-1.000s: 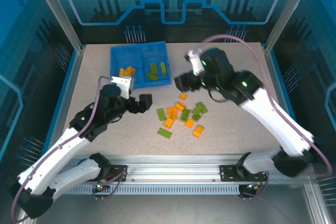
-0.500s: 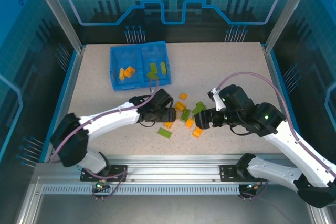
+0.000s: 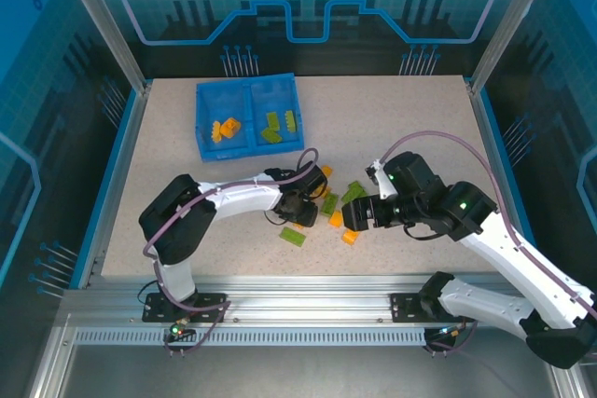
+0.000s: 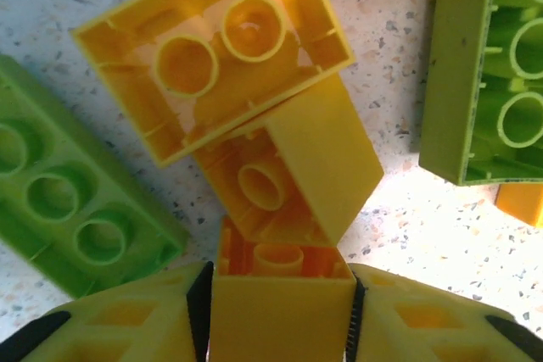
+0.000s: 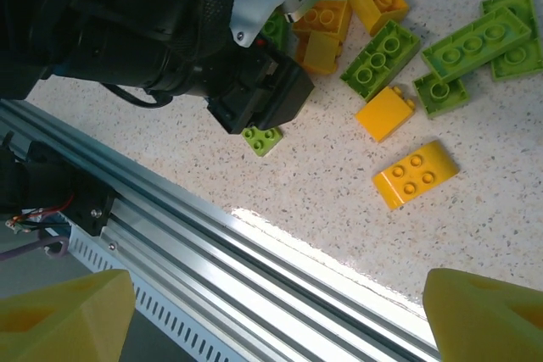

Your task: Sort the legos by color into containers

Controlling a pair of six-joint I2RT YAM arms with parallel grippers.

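left gripper clenched on orange brick | right gripper spread, empty | risk: tilted orange neighbour touching it may snag and ride up on lift

Top external: high above the near edge, looking down and forward over the whole worktop. Left wrist: straight down, very close on the legos. Right wrist: farther off, oblique, toward the near rail. All three views share those legos mid-worktop.
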